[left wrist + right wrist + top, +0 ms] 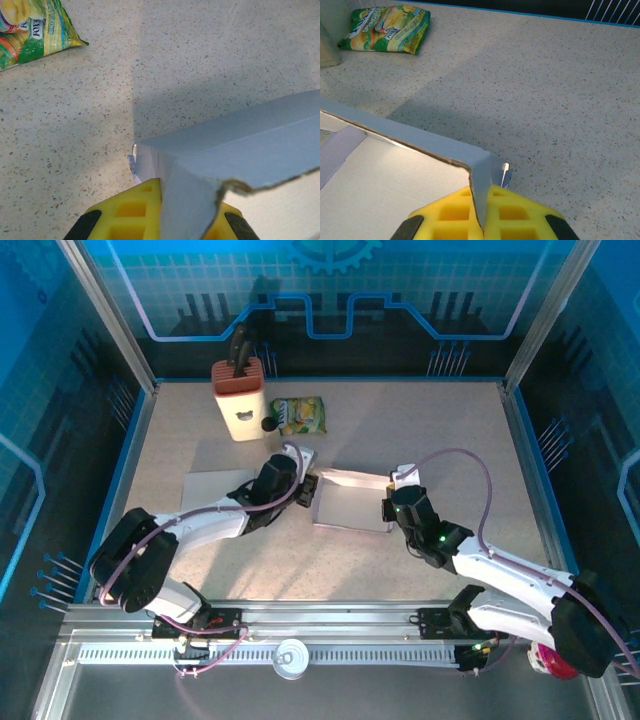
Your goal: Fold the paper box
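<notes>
Speckled beige table (440, 430) inside a blue-walled cell with an aluminium frame. Top view: paper box (352, 502) lies mid-table, open side up, long axis roughly 9-to-3 o'clock, its 3 o'clock end a bit nearer the arms. Left gripper (308, 487) at the box's 9 o'clock end, right gripper (395, 504) at the 3 o'clock end, each clamped on an end wall. Flat card sheet (215, 488) at 9 o'clock of the box, just beyond the left arm. Knife block (240, 398) at 11 o'clock, snack bag (299, 416) beside it, both apart from the box.

Left wrist view: yellow fingers (130, 212) closed on a raised box wall, which stands between them; the wall runs off toward 3 o'clock. Snack bag at 10 o'clock, well apart.

Right wrist view: yellow pads (515, 215) pinch the box's corner wall, jaws closed on it. Box floor at 8 o'clock, long wall running to 9 o'clock. Snack bag at 11 o'clock on bare table.
</notes>
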`<state>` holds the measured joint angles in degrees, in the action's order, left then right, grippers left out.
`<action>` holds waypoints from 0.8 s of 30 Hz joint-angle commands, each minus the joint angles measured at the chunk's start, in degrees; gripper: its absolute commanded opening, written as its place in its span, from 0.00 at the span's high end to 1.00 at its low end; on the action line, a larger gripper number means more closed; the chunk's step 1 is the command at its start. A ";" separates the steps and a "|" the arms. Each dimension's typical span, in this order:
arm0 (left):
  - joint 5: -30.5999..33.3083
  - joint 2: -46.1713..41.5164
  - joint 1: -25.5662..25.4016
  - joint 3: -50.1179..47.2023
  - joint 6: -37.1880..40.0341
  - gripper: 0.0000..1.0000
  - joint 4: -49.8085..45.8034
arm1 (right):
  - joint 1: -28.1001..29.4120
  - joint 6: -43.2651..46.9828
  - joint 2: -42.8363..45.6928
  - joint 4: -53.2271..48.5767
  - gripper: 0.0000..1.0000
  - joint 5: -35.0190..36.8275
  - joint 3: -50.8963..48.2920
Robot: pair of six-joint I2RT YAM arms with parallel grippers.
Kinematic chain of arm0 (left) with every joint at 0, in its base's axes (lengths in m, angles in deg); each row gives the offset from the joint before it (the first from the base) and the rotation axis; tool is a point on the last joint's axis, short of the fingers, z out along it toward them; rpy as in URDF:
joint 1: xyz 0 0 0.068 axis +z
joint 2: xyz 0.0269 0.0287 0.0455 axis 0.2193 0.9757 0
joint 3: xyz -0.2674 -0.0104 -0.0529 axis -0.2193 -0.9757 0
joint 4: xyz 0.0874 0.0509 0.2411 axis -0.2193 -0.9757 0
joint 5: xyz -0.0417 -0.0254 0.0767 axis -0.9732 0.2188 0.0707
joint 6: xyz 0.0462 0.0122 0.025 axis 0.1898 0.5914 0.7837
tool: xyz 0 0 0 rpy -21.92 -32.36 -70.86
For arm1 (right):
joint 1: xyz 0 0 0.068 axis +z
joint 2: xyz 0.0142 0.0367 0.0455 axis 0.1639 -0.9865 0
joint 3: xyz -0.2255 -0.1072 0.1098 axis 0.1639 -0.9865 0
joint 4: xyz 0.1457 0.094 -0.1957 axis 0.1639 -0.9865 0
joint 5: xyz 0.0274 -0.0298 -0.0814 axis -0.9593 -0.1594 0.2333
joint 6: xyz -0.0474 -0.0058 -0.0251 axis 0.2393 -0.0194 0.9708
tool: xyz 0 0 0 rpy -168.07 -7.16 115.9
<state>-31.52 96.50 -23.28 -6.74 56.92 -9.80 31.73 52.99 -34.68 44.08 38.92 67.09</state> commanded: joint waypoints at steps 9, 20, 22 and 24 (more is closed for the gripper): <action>-2.92 0.45 -2.61 -2.24 -13.94 1.00 5.48 | 1.29 -1.91 1.39 2.04 1.00 1.32 -2.79; -2.95 0.20 -2.20 5.08 -18.43 1.00 -3.87 | 0.32 -3.10 -1.20 -2.40 1.00 0.48 3.73; -2.57 0.68 -2.20 4.83 -18.41 1.00 -3.55 | 0.18 -3.49 -1.28 -2.57 1.00 0.30 3.69; -2.62 1.33 -2.19 3.42 -18.65 1.00 -2.28 | 0.14 -3.89 -1.38 -2.40 1.00 -0.01 3.14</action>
<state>-30.89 96.56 -24.83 -3.92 40.05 -13.06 31.75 50.26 -35.47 41.28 40.86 69.04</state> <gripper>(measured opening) 0.052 0.041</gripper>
